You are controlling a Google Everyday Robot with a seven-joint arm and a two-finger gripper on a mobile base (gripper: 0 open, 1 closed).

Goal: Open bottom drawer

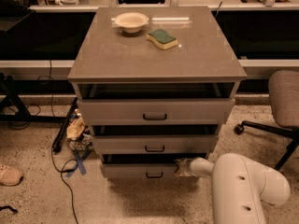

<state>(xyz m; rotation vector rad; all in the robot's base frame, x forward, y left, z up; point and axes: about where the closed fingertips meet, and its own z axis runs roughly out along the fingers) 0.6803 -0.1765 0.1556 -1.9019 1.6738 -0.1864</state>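
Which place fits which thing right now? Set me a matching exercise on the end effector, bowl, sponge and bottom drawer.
Things:
1. end effector
2. bowl
3. sponge
4. bottom drawer

Places:
A. lowest front, under the two other drawers
B. cabinet top, far left part
C. at the bottom drawer's right end
D. cabinet top, just right of the bowl

Pairs: 1-C; 2-B; 3-D; 4-A

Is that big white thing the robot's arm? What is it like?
Yes. The arm is a fat, smooth white tube with rounded ends and a few small dark holes in its shell. It narrows to a slimmer white wrist, ending in a duller, greyish gripper at the right end of the bottom drawer front. No cables or lettering show.
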